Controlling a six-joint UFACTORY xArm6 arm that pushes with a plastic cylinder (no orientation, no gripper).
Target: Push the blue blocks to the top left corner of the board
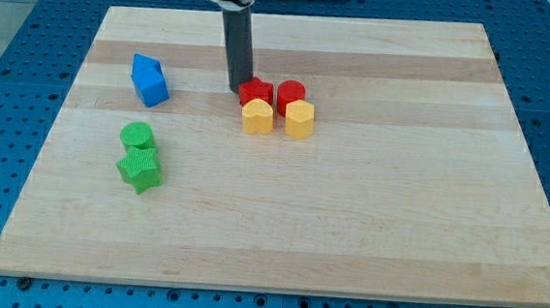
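Two blue blocks (150, 80), a triangle and a cube, lie touching on the wooden board (378, 210) at the view's left, a little below the top left corner. My tip (236, 90) stands at the upper middle of the board, well to the right of the blue blocks and right against the left side of a red block (256, 92).
A second red block (291, 92) sits right of the first. Two yellow blocks (257, 117) (299, 119) lie just below the red ones. A green round block (137, 136) and a green star block (139, 171) lie below the blue blocks.
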